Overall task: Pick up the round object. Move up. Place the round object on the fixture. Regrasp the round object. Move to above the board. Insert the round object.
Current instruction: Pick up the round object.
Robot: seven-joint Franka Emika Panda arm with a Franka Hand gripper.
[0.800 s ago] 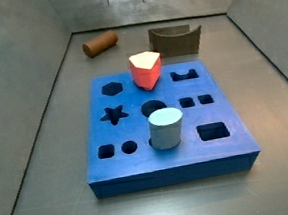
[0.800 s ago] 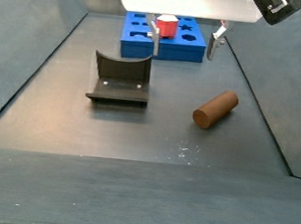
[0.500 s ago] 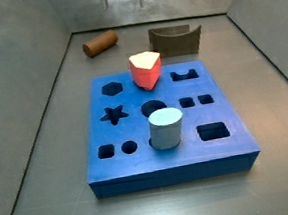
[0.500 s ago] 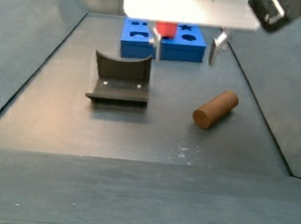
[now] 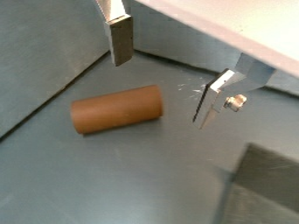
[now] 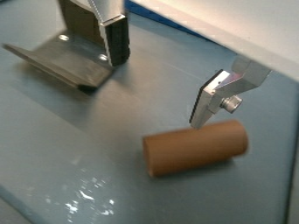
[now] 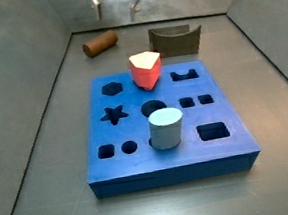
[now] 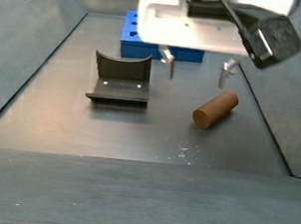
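Observation:
The round object (image 7: 99,44) (image 8: 215,108), a brown cylinder, lies on its side on the grey floor, apart from the board. My gripper (image 8: 198,71) (image 7: 116,0) hangs open above it with nothing between its fingers. In both wrist views the round object (image 5: 114,109) (image 6: 197,149) lies below and off to one side of the gap of the gripper (image 5: 163,74) (image 6: 162,74), untouched. The fixture (image 7: 175,40) (image 8: 121,79) (image 6: 65,54) stands beside it, its notch bare. The blue board (image 7: 182,160) (image 8: 131,27) lies further off.
A red-and-white pentagonal peg (image 7: 147,71) and a pale cylinder (image 7: 167,128) stand on the board. Sloping grey walls (image 7: 39,104) enclose the floor on both sides.
The gripper has come down and moved away from the board toward the round object; it now hides more of the board in a side view. Nothing else moved.

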